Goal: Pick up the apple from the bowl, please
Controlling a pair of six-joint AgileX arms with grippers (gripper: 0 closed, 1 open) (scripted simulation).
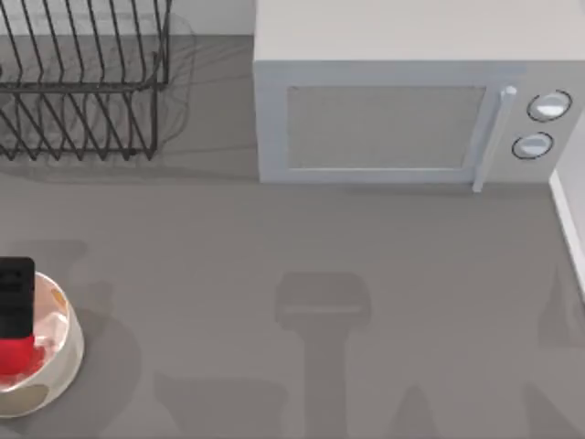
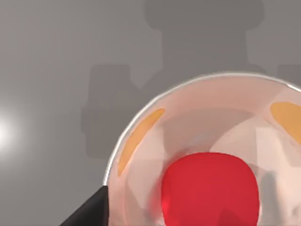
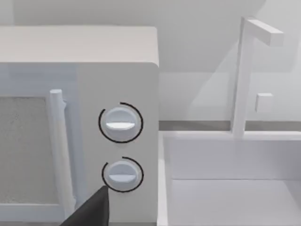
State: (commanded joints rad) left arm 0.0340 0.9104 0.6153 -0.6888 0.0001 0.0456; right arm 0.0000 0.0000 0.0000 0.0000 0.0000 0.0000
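The cream-white bowl [image 1: 57, 375] sits at the table's front left corner, partly cut off by the top view's left edge. The red apple [image 1: 14, 355] lies inside it. My left gripper [image 1: 15, 315] hangs directly over the bowl, just behind the apple, and looks open. In the left wrist view the apple [image 2: 209, 188] rests in the bowl [image 2: 141, 136], and one dark finger [image 2: 91, 212] stands outside the rim, clear of the fruit. One dark finger [image 3: 91, 212] of the right gripper shows in front of the microwave knobs.
A white microwave [image 1: 393, 128] stands at the back right, with two knobs [image 3: 121, 123]. A black wire dish rack [image 1: 82, 82] stands at the back left. A white sink [image 3: 225, 188] with a tap borders the right edge. Grey tabletop stretches between them.
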